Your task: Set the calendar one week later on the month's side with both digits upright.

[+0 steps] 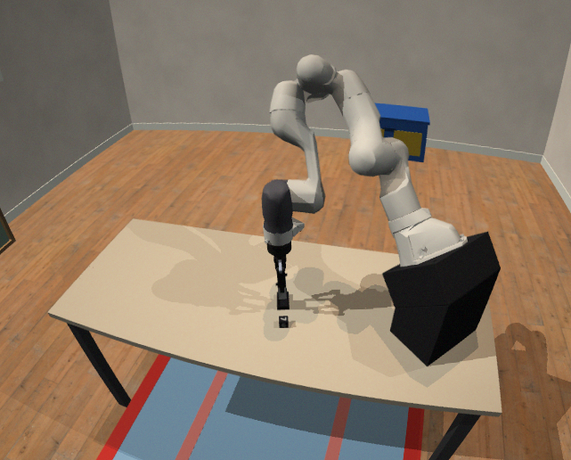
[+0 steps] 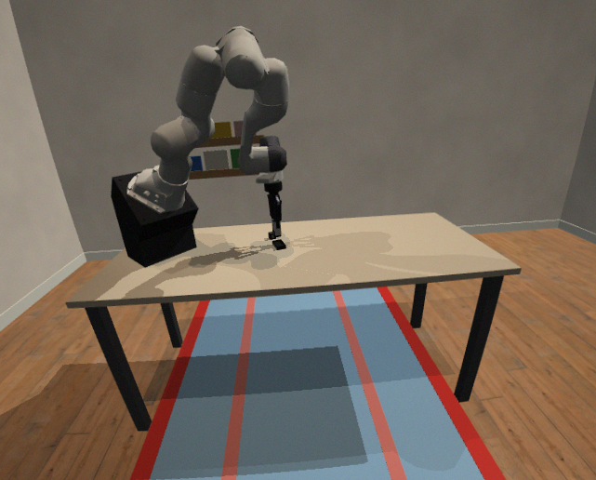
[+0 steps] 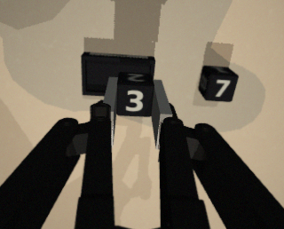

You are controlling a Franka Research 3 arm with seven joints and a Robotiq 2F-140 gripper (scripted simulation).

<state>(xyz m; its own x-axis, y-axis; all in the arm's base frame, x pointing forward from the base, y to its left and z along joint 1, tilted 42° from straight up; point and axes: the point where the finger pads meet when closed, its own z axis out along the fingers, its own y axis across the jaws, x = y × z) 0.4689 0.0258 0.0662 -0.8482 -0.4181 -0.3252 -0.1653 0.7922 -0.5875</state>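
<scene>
Two digits read clearly in the wrist view, both white on black cubes. The cube held between the gripper's pads shows a "3" on the face turned toward the camera; a side face carries another white mark — too foreshortened to read. The second cube, standing apart on the table to the right, shows a "7" on its facing side. From the top view, that cube bears a small white mark, not legible.
</scene>
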